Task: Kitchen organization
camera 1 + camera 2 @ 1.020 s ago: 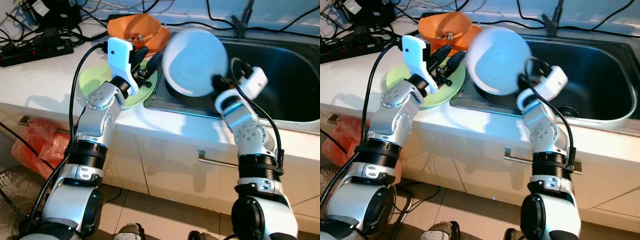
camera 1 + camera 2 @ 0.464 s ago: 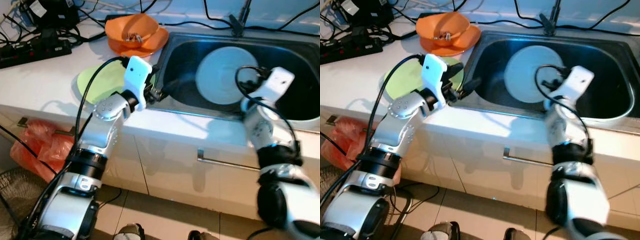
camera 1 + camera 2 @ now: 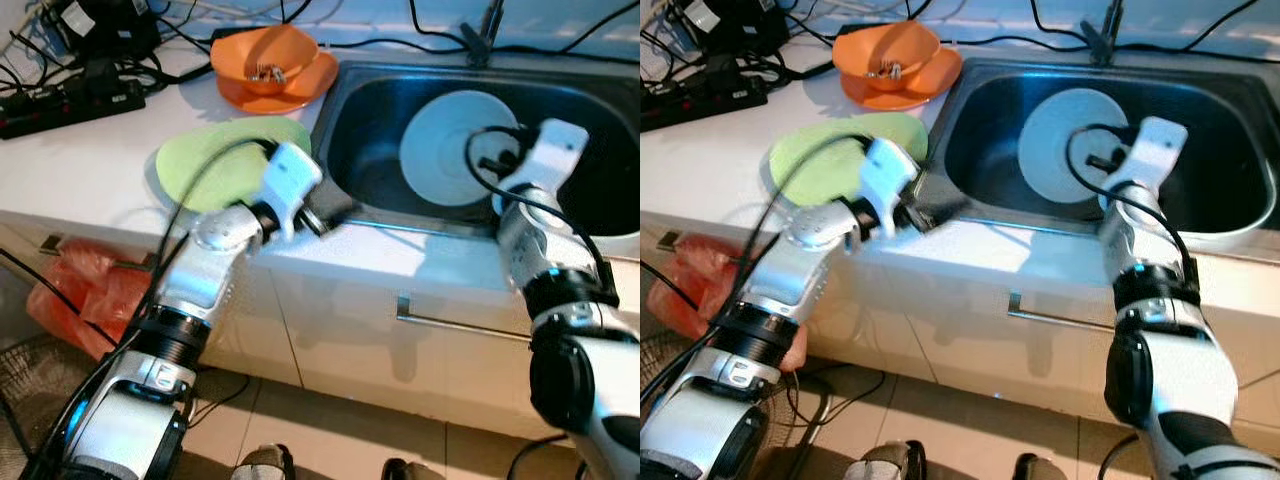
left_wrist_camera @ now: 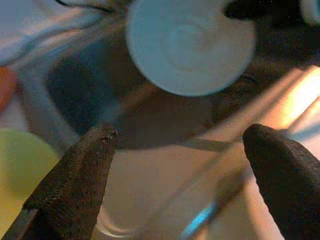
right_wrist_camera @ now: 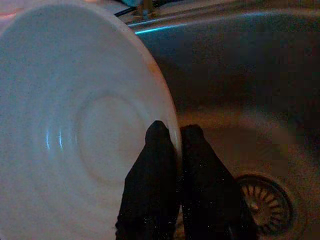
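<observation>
Two right gripper (image 5: 170,137) fingers pinch round white plate (image 5: 75,125) rim; left gripper (image 4: 180,140) spread

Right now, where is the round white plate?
The round white plate is inside the dark metal sink, toward its middle, pinched at its rim by the right tool. The flat green plate lies on the counter to its left.

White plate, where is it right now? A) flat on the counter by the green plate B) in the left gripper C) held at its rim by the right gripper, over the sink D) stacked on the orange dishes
C: the right gripper pinches the white plate at its rim inside the sink; the left gripper is open.
</observation>
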{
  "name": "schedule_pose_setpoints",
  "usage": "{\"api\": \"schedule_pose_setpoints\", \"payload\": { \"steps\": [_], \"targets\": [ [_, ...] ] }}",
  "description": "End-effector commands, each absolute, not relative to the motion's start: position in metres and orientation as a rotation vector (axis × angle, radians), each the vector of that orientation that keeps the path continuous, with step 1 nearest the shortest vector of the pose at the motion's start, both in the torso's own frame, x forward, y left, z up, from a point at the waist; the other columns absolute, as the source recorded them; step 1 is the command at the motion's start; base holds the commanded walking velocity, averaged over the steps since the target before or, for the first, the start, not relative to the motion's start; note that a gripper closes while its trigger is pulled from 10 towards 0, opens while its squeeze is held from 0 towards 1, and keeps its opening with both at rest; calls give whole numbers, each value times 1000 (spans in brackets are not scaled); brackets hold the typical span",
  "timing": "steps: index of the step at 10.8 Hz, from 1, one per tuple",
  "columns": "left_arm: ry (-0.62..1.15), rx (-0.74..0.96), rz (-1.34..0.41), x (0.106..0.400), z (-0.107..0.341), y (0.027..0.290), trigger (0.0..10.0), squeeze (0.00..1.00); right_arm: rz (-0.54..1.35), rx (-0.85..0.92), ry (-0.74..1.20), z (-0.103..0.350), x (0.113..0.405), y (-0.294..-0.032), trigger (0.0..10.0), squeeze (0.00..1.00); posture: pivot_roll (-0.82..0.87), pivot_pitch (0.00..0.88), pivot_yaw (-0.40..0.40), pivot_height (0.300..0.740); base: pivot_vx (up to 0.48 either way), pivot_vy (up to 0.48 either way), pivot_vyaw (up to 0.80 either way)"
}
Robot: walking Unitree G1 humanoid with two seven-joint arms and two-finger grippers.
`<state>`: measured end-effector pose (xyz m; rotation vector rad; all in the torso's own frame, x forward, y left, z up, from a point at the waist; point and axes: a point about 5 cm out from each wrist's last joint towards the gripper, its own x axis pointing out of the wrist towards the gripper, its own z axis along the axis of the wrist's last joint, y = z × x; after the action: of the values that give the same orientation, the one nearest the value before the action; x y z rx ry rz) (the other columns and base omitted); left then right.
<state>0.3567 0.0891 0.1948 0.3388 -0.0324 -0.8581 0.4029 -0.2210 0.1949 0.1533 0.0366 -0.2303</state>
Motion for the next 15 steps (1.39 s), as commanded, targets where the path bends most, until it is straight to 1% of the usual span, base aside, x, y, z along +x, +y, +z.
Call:
{"api": "schedule_pose_setpoints", "payload": {
  "steps": [1,2,3,6,7,8,9,10,11,12,13,15],
  "targets": [
    [9,345,-887,357,194,89,10000,941,-211,125,-22,211,407,-220,0,0,121,127,101,740,0,0,0],
    [23,338,-888,358,195,89,10000,733,-196,104,-21,212,408,-218,0,0,123,128,103,740,0,0,0],
    [33,345,-888,360,195,91,10000,698,-170,73,-14,212,409,-215,0,0,123,128,103,740,0,0,0],
    [45,345,-872,363,200,94,10000,678,-112,4,25,206,411,-208,0,0,122,131,103,740,0,0,0],
    [47,339,-870,364,200,94,10000,678,-93,-13,40,204,411,-206,1647,0,122,131,103,740,0,0,0],
    [49,336,-871,364,200,94,10000,678,-73,-24,53,202,412,-203,1647,0,122,131,103,740,0,0,0],
    [51,334,-869,364,200,94,10000,675,-31,-33,106,195,412,-198,2392,0,123,133,100,740,0,0,0],
    [51,337,-865,364,201,96,10000,643,5,-41,137,191,412,-193,3294,0,125,131,97,740,0,0,0],
    [52,334,-858,365,202,97,10000,600,31,-59,148,190,412,-189,4784,0,127,131,93,740,0,0,0],
    [53,336,-853,366,202,99,10000,584,45,-69,146,191,413,-185,10000,514,126,131,91,740,0,0,0],
    [55,336,-852,365,202,99,10000,565,44,-69,141,192,413,-186,10000,1000,125,131,90,740,0,0,0],
    [59,334,-853,365,200,98,10000,510,40,-63,139,192,413,-188,10000,1000,119,132,88,740,0,0,0]
  ]
}}
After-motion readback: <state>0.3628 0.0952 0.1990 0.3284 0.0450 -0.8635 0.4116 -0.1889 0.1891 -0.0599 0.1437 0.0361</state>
